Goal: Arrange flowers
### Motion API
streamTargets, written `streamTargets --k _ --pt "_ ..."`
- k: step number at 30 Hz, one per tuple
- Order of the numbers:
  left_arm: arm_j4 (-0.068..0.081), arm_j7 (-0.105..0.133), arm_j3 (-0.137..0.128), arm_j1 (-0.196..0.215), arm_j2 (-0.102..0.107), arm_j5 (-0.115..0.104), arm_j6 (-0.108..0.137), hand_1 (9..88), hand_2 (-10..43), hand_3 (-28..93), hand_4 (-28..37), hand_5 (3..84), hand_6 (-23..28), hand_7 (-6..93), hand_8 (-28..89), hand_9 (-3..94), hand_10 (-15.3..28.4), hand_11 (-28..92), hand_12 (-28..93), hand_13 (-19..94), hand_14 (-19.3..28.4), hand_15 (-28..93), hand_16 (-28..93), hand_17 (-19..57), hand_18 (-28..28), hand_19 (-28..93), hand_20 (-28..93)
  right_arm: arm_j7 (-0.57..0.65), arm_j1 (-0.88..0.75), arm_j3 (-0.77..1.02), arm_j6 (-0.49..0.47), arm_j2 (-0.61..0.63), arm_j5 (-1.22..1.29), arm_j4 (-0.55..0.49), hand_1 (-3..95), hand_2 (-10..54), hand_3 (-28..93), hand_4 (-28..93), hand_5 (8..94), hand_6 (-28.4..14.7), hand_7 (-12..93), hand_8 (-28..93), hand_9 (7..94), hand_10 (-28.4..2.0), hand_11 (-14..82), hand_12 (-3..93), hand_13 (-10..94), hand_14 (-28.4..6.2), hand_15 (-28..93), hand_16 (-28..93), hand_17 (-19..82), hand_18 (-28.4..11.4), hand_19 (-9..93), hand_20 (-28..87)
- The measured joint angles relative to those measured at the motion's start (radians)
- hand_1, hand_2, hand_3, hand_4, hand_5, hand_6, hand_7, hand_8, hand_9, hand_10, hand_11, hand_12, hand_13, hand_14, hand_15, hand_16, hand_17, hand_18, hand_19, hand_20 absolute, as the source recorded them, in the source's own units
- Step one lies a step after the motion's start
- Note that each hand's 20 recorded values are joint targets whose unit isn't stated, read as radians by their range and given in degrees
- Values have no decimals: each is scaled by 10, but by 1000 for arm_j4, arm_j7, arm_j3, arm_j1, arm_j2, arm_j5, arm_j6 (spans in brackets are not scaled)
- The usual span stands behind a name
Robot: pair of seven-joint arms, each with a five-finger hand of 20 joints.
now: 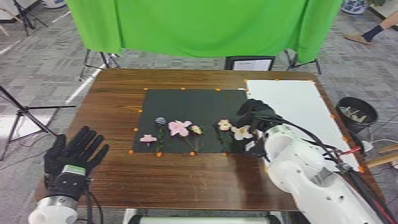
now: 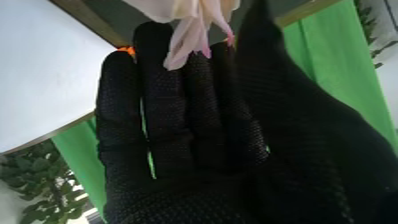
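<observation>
In the head view my right hand point(image 1: 256, 114) is over the black board's right part, beside a white flower point(image 1: 242, 132). The right wrist view has that hand point(image 2: 191, 130) with straight fingers, its thumb to one side; pale pink-white petals point(image 2: 185, 31) overlap the fingertips. Whether the thumb touches the flower I cannot tell. More flowers lie in a row on the black board point(image 1: 182, 102): a small pink one point(image 1: 148, 138), a blue one point(image 1: 161, 120), a large pink one point(image 1: 179, 128), a yellowish one point(image 1: 196, 129) and a cream-pink one point(image 1: 224, 124). My left hand point(image 1: 69, 155) hovers open beside the board.
A white board point(image 1: 284, 102) lies at the right of the brown table point(image 1: 204, 182), partly under my right arm. Orange markers edge the boards. A black bin point(image 1: 357, 111) stands off the table's right side, and a framed sheet point(image 1: 250, 63) is beyond the far edge.
</observation>
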Motion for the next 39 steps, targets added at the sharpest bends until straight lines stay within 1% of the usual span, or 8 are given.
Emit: streamTargets --k 8,12,17,24,29,32,35,39 --pt "0 20 2 0 1 2 0 236 159 732 -283 471 103 172 -87 393 162 256 122 274 167 445 -85 -69 170 434 125 14 -9 8 8 22 -38 -19 368 -67 818 -272 468 -53 189 -133 489 -178 154 161 524 -141 467 162 294 -195 693 217" --pt "-1 24 1 1 1 2 0 236 160 733 -283 471 102 173 -88 393 163 254 122 274 166 443 -84 -69 170 433 126 27 -14 27 -5 27 -47 -30 309 9 798 -264 445 -63 167 -122 445 -187 131 156 462 -164 415 136 284 -197 686 207" --pt "-2 26 1 0 4 5 0 236 160 733 -283 454 98 164 -90 388 160 243 117 274 164 432 -87 -68 170 431 126 16 -32 88 -14 28 -16 -43 263 59 795 -275 361 -64 165 -115 341 -175 100 137 325 -161 283 106 207 -172 515 137" --pt "0 25 -2 -14 23 71 -2 235 161 728 -283 454 99 137 -83 388 159 212 103 274 159 384 -92 -67 170 421 120 -282 -126 329 39 31 398 -39 148 100 783 -282 266 -40 115 -99 285 -153 39 119 264 -161 128 150 166 -165 298 157" --pt "7 47 -43 -14 52 98 -1 233 159 723 -283 406 84 105 -79 366 152 177 91 259 150 336 -97 -67 166 410 110 -382 -158 389 183 56 587 -27 97 97 780 -282 250 -23 92 -91 277 -132 13 114 245 -158 51 191 149 -165 228 172" --pt "14 52 -88 -13 72 108 -3 229 151 720 -283 302 52 74 -82 293 134 125 71 193 122 242 -100 -71 158 387 92 -435 -159 437 176 60 719 -2 86 90 780 -282 223 -24 81 -86 259 -144 -1 115 227 -156 34 200 140 -165 202 170" --pt "16 41 -129 -14 84 136 -2 225 149 713 -283 295 49 68 -84 272 126 111 66 145 94 196 -108 -72 145 367 82 -495 -147 458 153 72 892 35 67 84 779 -280 220 -26 76 -84 251 -147 -7 116 219 -157 24 202 134 -164 188 169" --pt "25 38 -136 -33 103 145 -2 219 147 712 -283 297 52 61 -83 255 121 101 62 120 80 168 -112 -78 134 355 77 -520 -100 437 117 102 1090 85 62 82 779 -279 230 -26 73 -83 252 -147 -8 115 218 -158 19 206 122 -169 197 176"
